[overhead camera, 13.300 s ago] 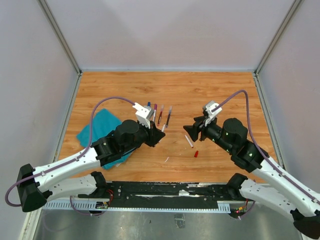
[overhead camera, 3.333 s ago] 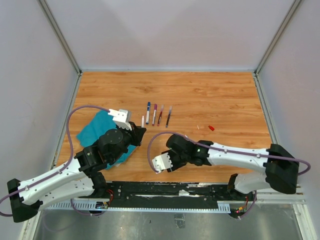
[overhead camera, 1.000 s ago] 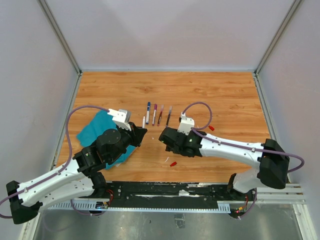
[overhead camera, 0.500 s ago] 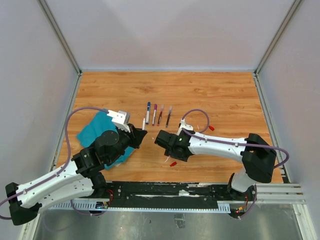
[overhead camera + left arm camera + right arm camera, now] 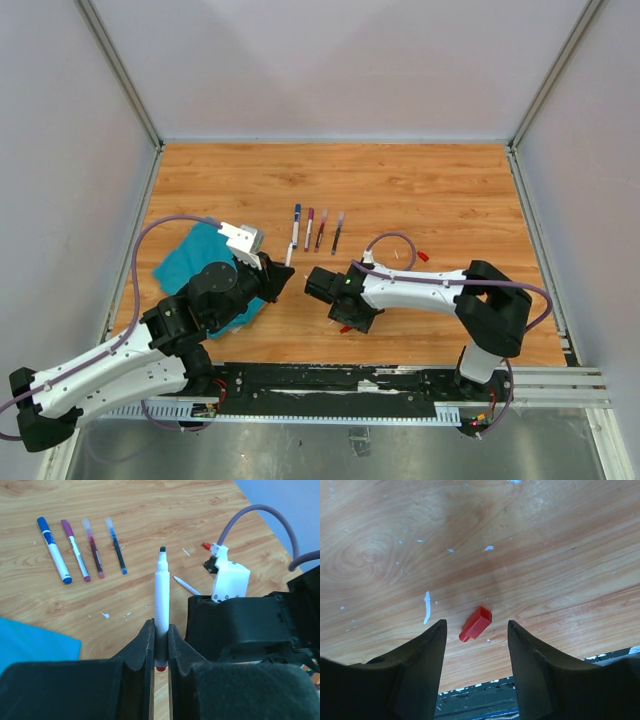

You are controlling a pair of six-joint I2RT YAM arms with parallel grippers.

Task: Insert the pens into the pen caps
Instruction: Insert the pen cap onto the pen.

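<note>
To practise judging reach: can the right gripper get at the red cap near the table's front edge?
Probably yes: the right gripper hangs open over the red cap, which lies bare on the table.

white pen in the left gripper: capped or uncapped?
Uncapped. The white-barrelled marker pen shows a bare dark tip, clamped in the left gripper.

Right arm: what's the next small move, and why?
Probably lower the right tool and close it on the red cap: the cap lies loose on the wooden table between the tool's open fingers, untouched. The left tool clamps a white pen, tip outward, ready for capping.
</note>
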